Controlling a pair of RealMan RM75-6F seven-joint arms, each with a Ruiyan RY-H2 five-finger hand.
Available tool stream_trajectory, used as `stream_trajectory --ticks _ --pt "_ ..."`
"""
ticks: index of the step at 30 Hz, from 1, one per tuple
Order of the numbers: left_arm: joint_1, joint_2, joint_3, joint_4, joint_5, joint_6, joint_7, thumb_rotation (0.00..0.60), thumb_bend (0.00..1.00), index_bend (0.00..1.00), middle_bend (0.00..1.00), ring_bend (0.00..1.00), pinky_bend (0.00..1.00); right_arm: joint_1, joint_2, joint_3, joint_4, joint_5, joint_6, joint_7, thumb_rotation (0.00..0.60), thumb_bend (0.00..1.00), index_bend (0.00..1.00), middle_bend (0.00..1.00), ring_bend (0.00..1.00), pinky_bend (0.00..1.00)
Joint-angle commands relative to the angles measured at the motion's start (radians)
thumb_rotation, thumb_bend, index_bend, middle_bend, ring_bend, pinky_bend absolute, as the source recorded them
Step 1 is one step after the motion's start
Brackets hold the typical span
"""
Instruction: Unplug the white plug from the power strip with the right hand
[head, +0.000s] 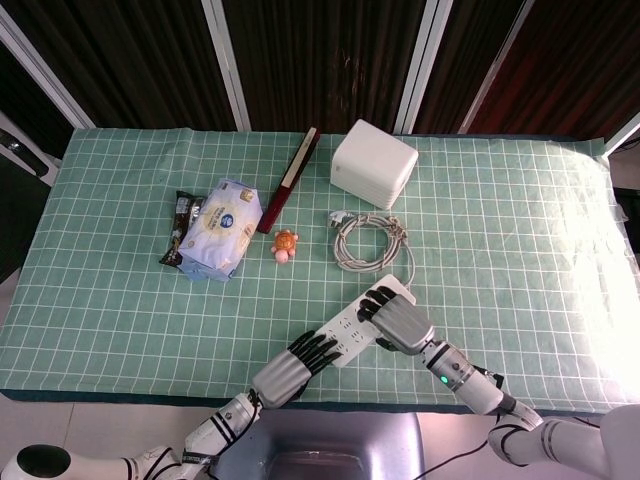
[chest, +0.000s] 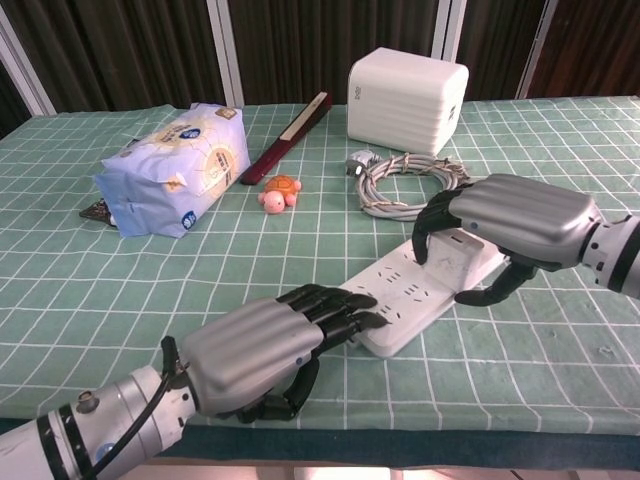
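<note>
1. While our left robot hand is pressing its curled fingers down on the near end of the power strip, we are arching our right robot hand over the far end.
2. We are keeping the strip close to the front edge of the surface, lying at a slant, its far end pointing toward the coiled cable.
3. We are covering the white plug with the right robot hand, so we can see only part of it, in the chest view; we judge it to be seated in the far end, under the palm.
4. We are hooking the right fingers down on the far side and bringing the thumb in from the near side, but we cannot tell whether they are closed on the plug yet.
5. We are expecting a small, hard, smooth plastic body: light, stiff, a little slippery, and gripped tightly by its socket.
6. We are therefore judging the best hold to be on its two opposite flat sides, low near the strip, with the pull going straight up, not on the soft cord.
7. We are counting on the left robot hand to keep the light strip from lifting.
</note>
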Motion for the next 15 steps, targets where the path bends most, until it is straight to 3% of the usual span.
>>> stream_trajectory --ticks 1,7,15 --pt "0.001 -0.002 0.006 0.006 0.006 0.003 0.001 0.6 0.89 0.0 0.03 0.0 0.07 0.0 0.001 0.002 -0.001 0.002 0.003 -0.003 0.6 0.39 0.66 0.52 0.37 0.44" --pt "0.004 -0.015 0.017 0.029 0.02 0.01 0.004 0.6 0.89 0.0 0.03 0.0 0.07 0.001 0.014 0.01 -0.033 0.029 -0.017 -0.011 0.6 0.39 0.75 0.58 0.44 0.49" --pt "0.005 -0.02 0.019 0.043 0.03 0.021 0.004 0.6 0.89 0.0 0.03 0.0 0.06 0.013 0.059 0.02 -0.122 0.085 -0.082 0.021 0.6 0.39 0.78 0.6 0.46 0.49"
